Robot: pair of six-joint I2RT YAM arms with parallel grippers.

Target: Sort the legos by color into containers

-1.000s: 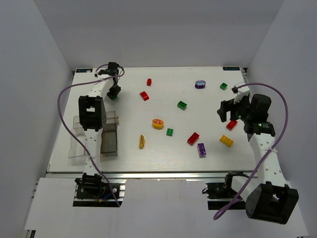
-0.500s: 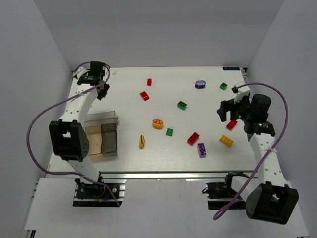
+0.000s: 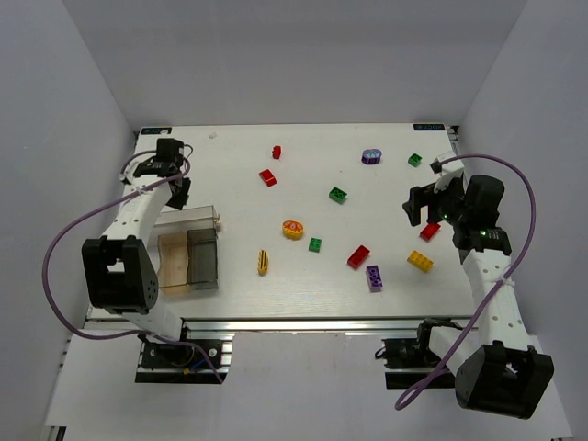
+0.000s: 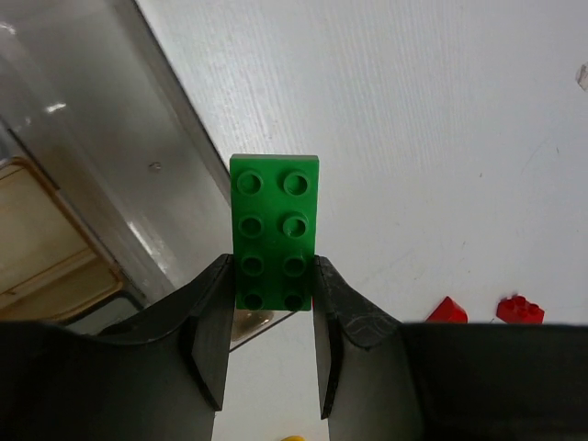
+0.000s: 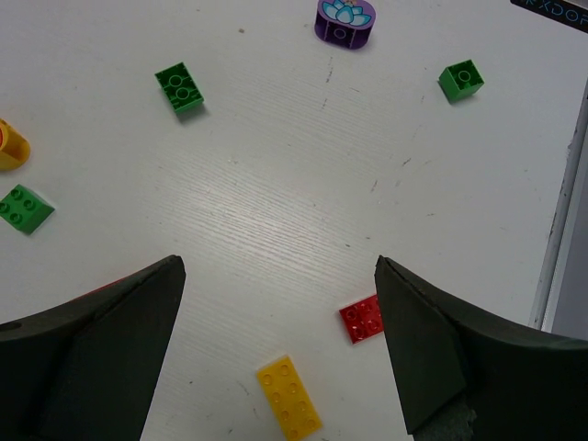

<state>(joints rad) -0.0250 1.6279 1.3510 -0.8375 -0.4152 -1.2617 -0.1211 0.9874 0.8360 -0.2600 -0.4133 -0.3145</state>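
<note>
While the right gripper [image 5: 276,266] hangs over the right side of the worktop [image 3: 276,289] with its jaws spread wide and nothing between them, the left gripper [image 4: 271,280] is clamped on a green brick [image 4: 274,211]. This is a two-by-four piece, pinched across its long sides at the near end, with its studs facing the wrist camera. From overhead, the left gripper sits at the far left of the worktop, just beyond the containers [image 3: 218,220]. These are joined bins near the left edge: a clear one at the far end, with a tan one and a darker grey one side by side nearer the arms. In the left wrist view the held brick shows right beside the clear bin's wall, against bare worktop.

Loose on the worktop lie two red bricks [image 3: 267,176] far of centre, a purple round piece [image 5: 345,18] with a flower on top, and a small green square [image 5: 462,78] near the far right corner. A green two-by-two [image 5: 179,87] lies near the middle. A red brick [image 5: 363,319] and a yellow brick [image 5: 289,397] lie close to the right gripper
</note>
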